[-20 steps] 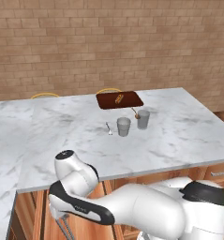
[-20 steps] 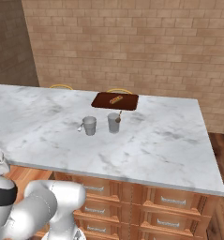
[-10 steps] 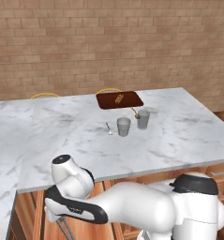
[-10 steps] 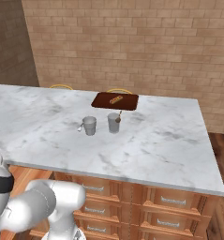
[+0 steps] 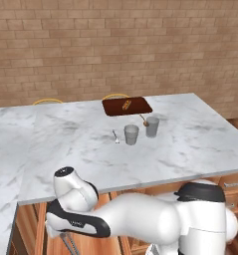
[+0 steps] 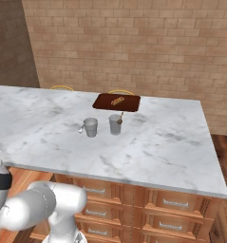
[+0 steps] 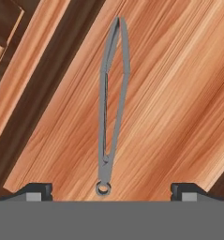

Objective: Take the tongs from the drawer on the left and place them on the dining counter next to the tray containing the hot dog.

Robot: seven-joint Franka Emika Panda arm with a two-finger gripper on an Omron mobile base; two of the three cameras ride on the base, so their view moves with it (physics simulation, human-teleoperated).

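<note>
The grey metal tongs (image 7: 111, 93) lie flat on the wooden floor of the open drawer (image 7: 174, 93), with their ring end toward the hand. My gripper (image 7: 111, 190) hangs over that ring end, open, its two dark fingertips (image 7: 38, 190) standing far apart on either side of the tongs and holding nothing. In the left base view the arm bends down below the edge of the dining counter (image 5: 190, 149) at the lower left. The dark-brown tray (image 5: 127, 106) (image 6: 116, 102) with the hot dog (image 5: 125, 104) (image 6: 117, 100) sits at the counter's far side.
Two grey cups (image 5: 131, 134) (image 5: 152, 126) stand in front of the tray, one with a utensil behind it, and a small spoon (image 5: 115, 137) lies beside them. A dark drawer wall (image 7: 48, 79) runs along the left of the tongs. Drawer fronts (image 6: 176, 204) line the counter's near side.
The arm's elbow has shifted a little to the left and down beside the counter edge. Nothing on the counter has moved.
</note>
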